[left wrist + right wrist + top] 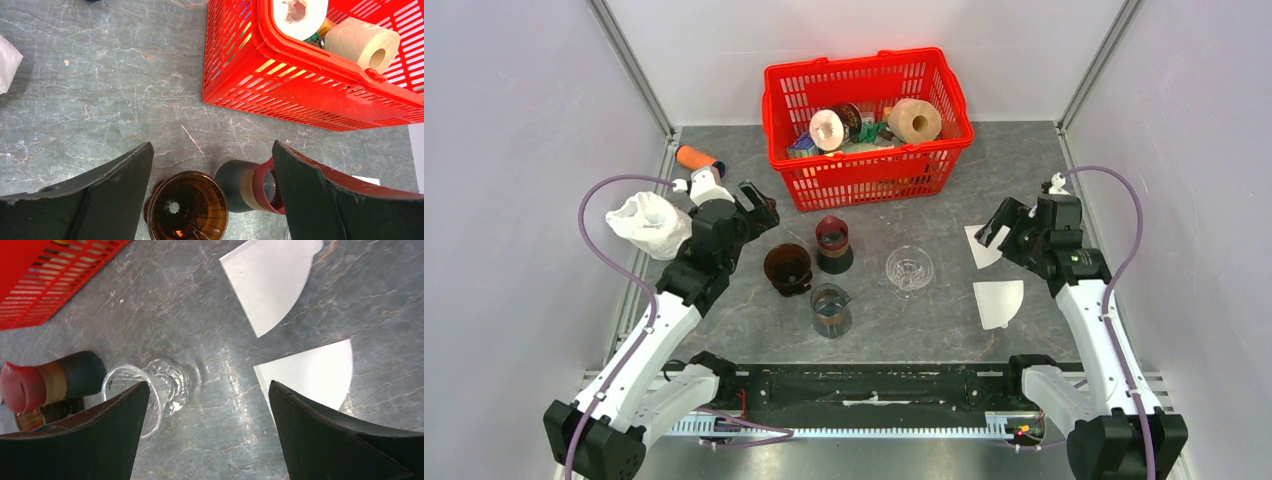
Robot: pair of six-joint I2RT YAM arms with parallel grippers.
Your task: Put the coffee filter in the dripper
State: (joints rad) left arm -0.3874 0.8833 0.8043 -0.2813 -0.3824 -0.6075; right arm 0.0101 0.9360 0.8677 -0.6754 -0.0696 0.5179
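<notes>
The left gripper (pixel 759 212) is being held with its fingers wide apart and nothing between them, above the dripper (pixel 787 266). That amber dripper is standing mouth up on the surface (pixel 724 150), left of centre in the top view, just beside a red-capped bottle (pixel 832 243). At centre a clear glass (pixel 909 269) is standing. Whether it is a second dripper cannot be told.

To the right, two white filters are lying flat on the surface, well apart from the dripper. The upper filter (pixel 977 250) is being partly covered in the top view by the right gripper (pixel 990 232). The lower filter (pixel 999 302) is lying just below it. The right gripper is also being held spread open and empty, and in the right wrist view both filters are showing between and beyond its fingers.

Each filter is being judged as thin, very light and limp paper, folded into a flat fan. It is likely to crease or crumple under a hard squeeze, and to slide on the smooth surface when pushed. Because it is lying flush, little is being offered for a pinch from above. The curved outer edge of the lower filter looks the best place to be taken, with one finger worked under it. A gentle grip would be wanted, so that the cone can be opened over the dripper.
</notes>
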